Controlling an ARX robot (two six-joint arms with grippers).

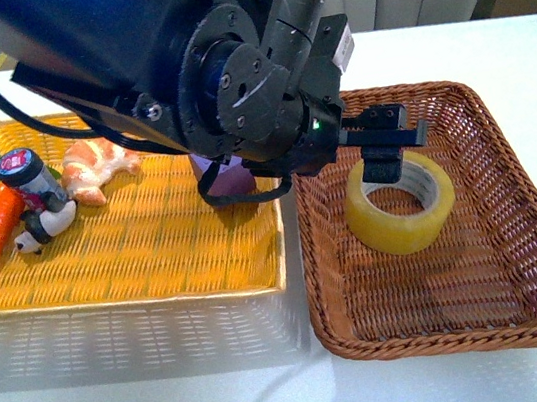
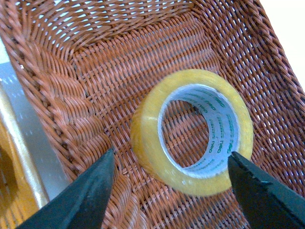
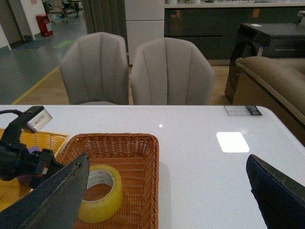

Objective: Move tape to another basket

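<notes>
Tape [image 1: 398,204] sits flat on the brown basket [image 1: 519,254] floor, my left gripper [image 2: 171,191] is spread wide over it and empty, so I read this as release done; next I lift clear.

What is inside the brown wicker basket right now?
Only the tape, lying on the basket floor, with the open left tool above it. The arm hides the basket's far-left corner in the front view.
</notes>
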